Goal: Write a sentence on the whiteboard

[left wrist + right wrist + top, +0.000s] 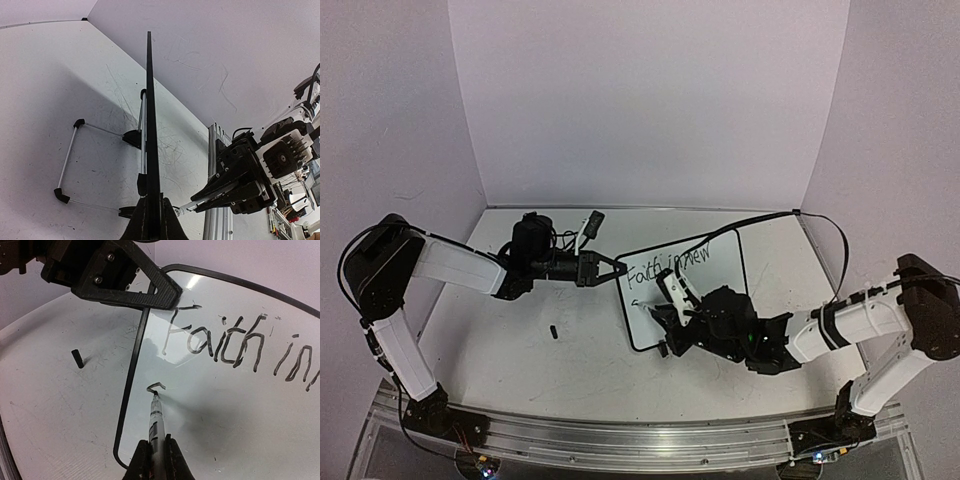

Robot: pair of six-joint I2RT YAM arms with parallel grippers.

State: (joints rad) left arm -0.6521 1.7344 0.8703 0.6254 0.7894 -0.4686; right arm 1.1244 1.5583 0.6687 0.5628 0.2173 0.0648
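Got right gripper (pixel 156 455) pinching thin pale marker (pixel 155 415), left gripper (pixel 612 269) clamped on small black-framed whiteboard (pixel 720 280), mid-counter toward right edge. Go light, steady strokes starting line two under black handwritten sentence (pixel 235 345).

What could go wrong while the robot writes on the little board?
The left claw pinches the whiteboard only at its edge. A hard push from the marker in the right claw might shift the board and make the small hooked stroke go wobbly. That claw also works just below the sentence, so it might smudge the ink.
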